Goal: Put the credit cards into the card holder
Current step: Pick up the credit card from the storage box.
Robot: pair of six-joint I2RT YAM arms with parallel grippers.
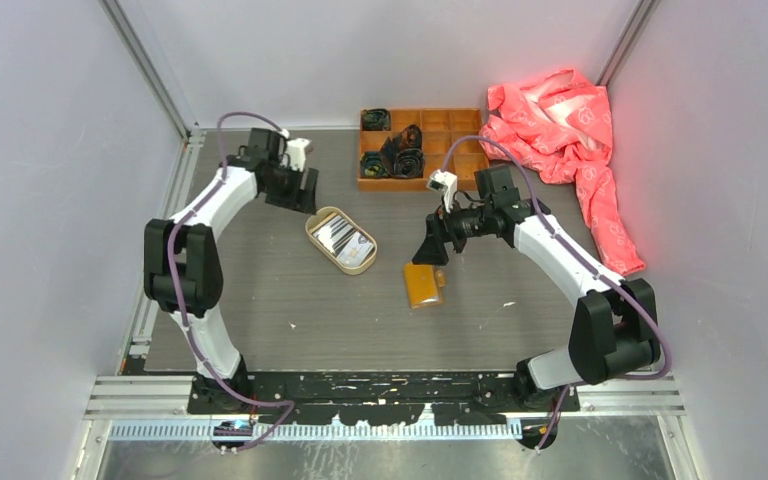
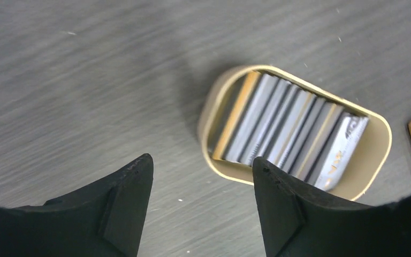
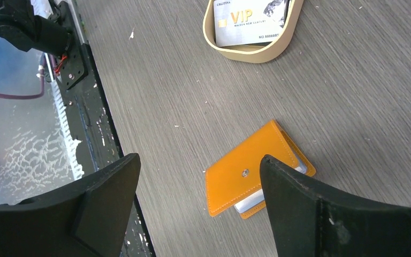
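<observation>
The credit cards (image 1: 343,240) lie stacked in an oval tan tray (image 1: 317,222) at mid-table; in the left wrist view the cards (image 2: 289,128) overlap in a fan, and in the right wrist view a white VIP card (image 3: 249,21) lies on top. The mustard-orange card holder (image 1: 424,284) lies folded on the table right of the tray, with pale inner sleeves poking out of its edge (image 3: 249,202). My left gripper (image 1: 305,196) is open and empty, just behind and left of the tray. My right gripper (image 1: 430,250) is open and empty, just above the card holder (image 3: 246,171).
An orange wooden compartment box (image 1: 425,145) with dark rolled items stands at the back. A pink-red cloth (image 1: 570,140) lies at the back right. The table's near edge with a black rail (image 3: 72,69) shows in the right wrist view.
</observation>
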